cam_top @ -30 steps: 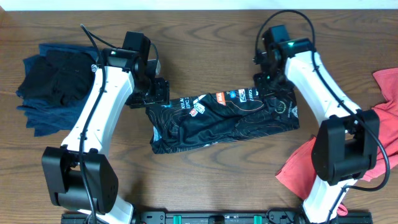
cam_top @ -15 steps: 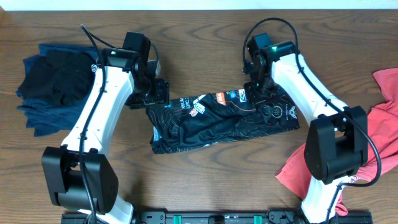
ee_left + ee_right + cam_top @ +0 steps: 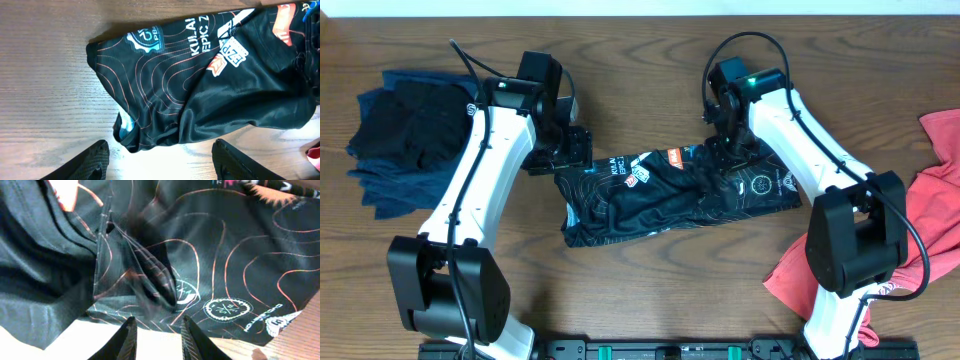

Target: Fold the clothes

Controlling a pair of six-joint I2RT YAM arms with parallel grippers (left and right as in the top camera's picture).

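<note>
Lying rumpled across the middle of the wooden table (image 3: 650,290), the black sports shirt (image 3: 670,195) has the left gripper (image 3: 160,150) hovering at its left end, fingers wide apart, and the right gripper (image 3: 159,330) over its far right part, fingers slightly parted; navy and black garments (image 3: 400,135) sit at the left, a red garment (image 3: 920,230) at the right

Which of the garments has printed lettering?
The black shirt with orange lines, in the middle; the dark pile on the left and the red garment on the right look plain.
</note>
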